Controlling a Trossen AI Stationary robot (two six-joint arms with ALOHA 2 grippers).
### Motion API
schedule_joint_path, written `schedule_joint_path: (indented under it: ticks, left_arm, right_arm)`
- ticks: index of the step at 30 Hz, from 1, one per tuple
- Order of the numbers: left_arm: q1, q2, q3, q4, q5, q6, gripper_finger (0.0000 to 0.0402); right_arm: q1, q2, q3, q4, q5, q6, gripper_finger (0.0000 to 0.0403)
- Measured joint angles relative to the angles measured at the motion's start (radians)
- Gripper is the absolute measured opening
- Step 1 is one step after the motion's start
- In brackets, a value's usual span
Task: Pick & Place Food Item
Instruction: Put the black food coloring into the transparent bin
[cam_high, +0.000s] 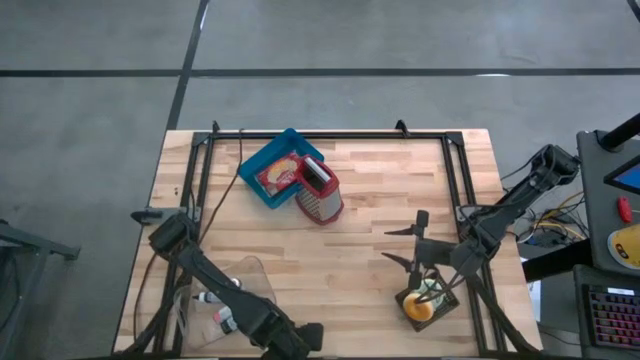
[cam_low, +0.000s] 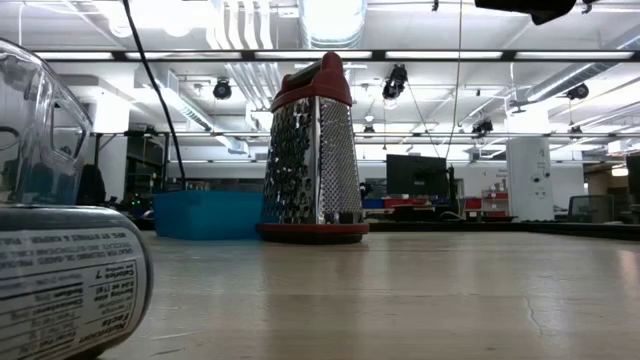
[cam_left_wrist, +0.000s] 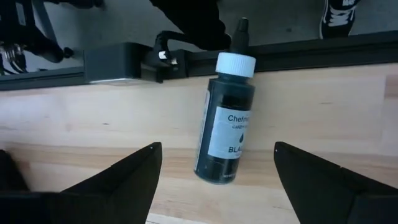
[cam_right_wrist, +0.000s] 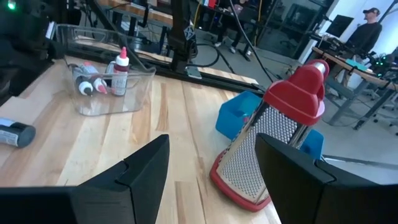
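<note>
Black food colouring bottle (cam_left_wrist: 225, 127) with a white cap is lying on its side on the wooden worktop (cam_high: 370, 240), right in front of the left pincer (cam_left_wrist: 214, 180), near the worktop's edge rail. That pincer is wide open with nothing in it, fingers either side of the bottle's base but not touching it. So I'd say this is the approach bit of the pick: lined up, not grabbed yet. Next move probably calls for easing forward so the fingers straddle the bottle body, then closing on it. It's round and lying down, so it might roll if one finger nudges it first.

Where it's meant to go is a guess. There's a clear plastic tub (cam_right_wrist: 106, 87) with a couple of similar bottles in it near the left arm, which looks like the likely spot.

Pose-wise, the left arm is stretched diagonally from the left rail, over the clear tub, to the middle of the worktop's near edge. The right pincer (cam_high: 412, 246) hovers over the right side, fingers apart and empty, pointing across at the red-topped metal grater (cam_high: 319, 190) and the blue tray (cam_high: 262, 160). An orange thing sits on a small dark tile (cam_high: 427, 303) just by it.
</note>
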Motion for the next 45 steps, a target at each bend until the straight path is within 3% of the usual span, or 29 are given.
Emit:
schedule_joint_path:
  ticks: [7,13,21,45]
  left_arm:
    - [-0.002,0.063,0.023,-0.011,0.007,0.038,0.0314]
    - [-0.004,0.133,0.126,-0.130,-0.023,0.066,0.0314]
    - [-0.003,0.199,0.219,-0.165,0.010,0.109,0.0314]
    - [0.025,0.228,0.226,-0.156,0.067,0.163,0.0314]
  right_arm:
    - [0.001,0.000,0.038,-0.072,0.002,0.029,0.0233]
    - [0.001,0.000,0.049,-0.075,0.002,0.031,0.0233]
    - [0.000,0.000,0.050,-0.082,0.002,0.039,0.0233]
    - [0.000,0.000,0.049,-0.093,0.001,0.050,0.0233]
